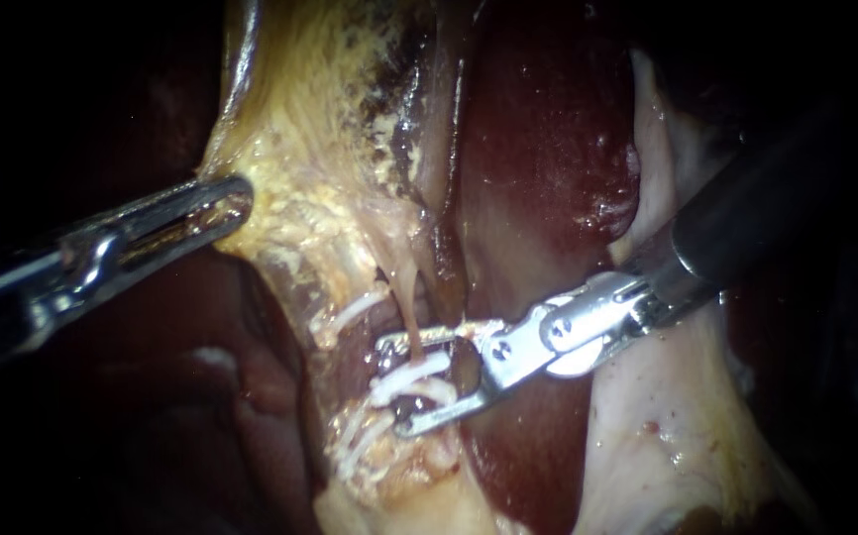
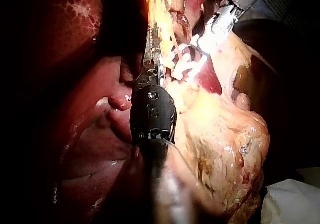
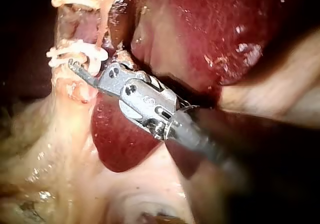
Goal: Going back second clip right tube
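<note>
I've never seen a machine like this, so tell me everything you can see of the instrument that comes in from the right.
The right instrument has a dark, matte shaft entering from the upper right, then a shiny metal wrist with small round pins. Its pincer, two thin metal jaws, stands wide open in front of the dark red liver. In the gap between the jaws sit white clips on a thin pale tube; whether either jaw touches them I cannot tell.
</note>
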{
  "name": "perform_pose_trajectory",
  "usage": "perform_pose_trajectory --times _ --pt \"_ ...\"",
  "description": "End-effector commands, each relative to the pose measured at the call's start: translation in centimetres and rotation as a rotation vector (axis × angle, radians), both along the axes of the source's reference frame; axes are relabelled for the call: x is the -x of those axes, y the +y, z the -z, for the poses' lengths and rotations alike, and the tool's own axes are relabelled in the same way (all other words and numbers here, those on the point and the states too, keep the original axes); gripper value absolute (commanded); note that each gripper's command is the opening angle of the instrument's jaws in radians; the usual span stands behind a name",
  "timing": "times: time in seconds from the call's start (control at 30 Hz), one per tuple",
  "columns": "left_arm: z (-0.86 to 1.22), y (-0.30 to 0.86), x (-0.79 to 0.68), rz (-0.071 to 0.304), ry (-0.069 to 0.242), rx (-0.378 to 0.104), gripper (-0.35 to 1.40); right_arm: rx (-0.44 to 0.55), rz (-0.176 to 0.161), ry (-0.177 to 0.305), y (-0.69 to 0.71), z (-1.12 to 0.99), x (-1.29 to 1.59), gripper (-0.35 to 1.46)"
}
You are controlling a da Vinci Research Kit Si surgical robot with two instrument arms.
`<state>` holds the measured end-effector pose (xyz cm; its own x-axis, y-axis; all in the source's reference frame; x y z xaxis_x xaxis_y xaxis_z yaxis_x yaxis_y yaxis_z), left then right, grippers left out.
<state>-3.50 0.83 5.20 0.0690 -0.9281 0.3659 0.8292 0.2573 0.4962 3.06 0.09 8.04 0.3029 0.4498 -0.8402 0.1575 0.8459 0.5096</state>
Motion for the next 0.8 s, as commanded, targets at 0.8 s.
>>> perform_pose_trajectory --times 0.8 --pt "0.00 -0.01 -0.01 0.000 0.001 0.000 -0.35 0.162 -0.015 0.018 0.61 0.89 1.19 0.60"
